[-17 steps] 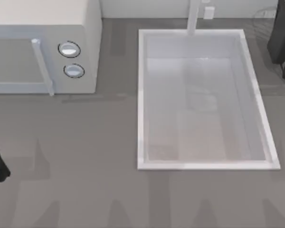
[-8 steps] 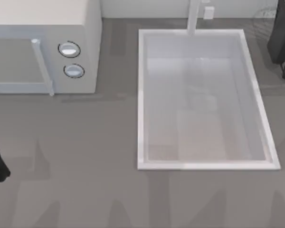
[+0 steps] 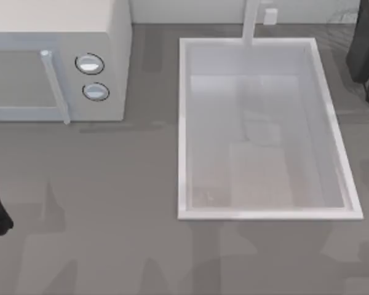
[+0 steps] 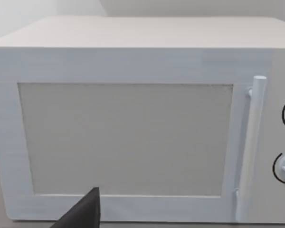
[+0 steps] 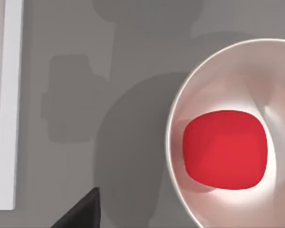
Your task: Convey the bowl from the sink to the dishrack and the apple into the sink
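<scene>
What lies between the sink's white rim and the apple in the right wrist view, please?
Bare grey counter with dark shadows, then the near wall of a pale round dish holding the apple; the sink rim sits apart from it.

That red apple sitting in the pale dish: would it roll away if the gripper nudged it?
Probably it would not roll far: the apple looks squarish, with a flat-looking top showing. The white dish curves up around it, so it would likely settle back toward the middle. Its surface looks smooth, so it might slip between the fingers.
</scene>
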